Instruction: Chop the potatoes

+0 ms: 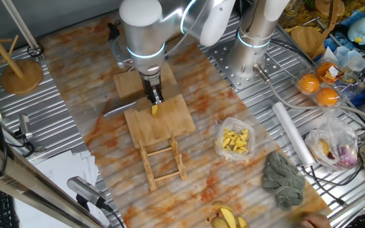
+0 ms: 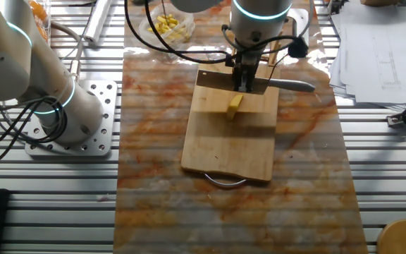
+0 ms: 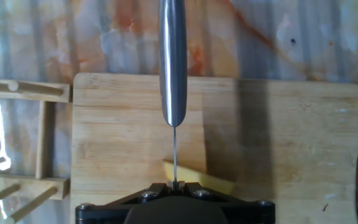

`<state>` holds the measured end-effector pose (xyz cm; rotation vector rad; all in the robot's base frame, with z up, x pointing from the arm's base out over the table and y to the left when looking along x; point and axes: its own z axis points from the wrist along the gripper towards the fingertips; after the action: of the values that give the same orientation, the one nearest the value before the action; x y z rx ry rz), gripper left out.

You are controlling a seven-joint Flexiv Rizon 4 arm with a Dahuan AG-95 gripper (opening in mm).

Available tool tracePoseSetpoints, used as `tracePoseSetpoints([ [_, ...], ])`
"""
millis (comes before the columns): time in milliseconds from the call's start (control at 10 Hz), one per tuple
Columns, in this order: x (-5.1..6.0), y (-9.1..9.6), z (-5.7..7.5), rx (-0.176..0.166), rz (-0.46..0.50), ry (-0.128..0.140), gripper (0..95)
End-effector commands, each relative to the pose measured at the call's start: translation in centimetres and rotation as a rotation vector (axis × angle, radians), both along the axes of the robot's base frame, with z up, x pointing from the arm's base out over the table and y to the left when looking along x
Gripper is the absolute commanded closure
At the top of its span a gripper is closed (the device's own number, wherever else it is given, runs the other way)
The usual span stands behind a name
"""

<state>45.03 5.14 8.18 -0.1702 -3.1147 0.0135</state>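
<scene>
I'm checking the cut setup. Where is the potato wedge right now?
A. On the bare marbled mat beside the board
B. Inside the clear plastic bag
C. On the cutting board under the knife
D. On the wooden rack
C: the potato wedge lies on the cutting board, right below the knife held in the gripper.

So counting it up: one potato wedge (image 1: 154,109) on one cutting board. One knife (image 2: 259,85), one wooden rack (image 1: 162,161). One plastic bag of yellow pieces (image 1: 235,140), two orange fruits (image 1: 309,83), one grey cloth (image 1: 282,178), one white roll (image 1: 292,133).
</scene>
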Motion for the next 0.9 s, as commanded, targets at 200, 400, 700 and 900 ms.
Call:
tracePoseSetpoints([
  [200,0.2,0.1,-1.2,-0.003,0.002,-0.007,95.0],
  [400,0.2,0.1,-1.6,-0.002,0.008,-0.011,95.0],
  [700,0.4,0.5,-2.1,-0.007,0.001,-0.014,95.0],
  [900,0.4,0.5,-2.1,-0.007,0.004,-0.015,95.0],
])
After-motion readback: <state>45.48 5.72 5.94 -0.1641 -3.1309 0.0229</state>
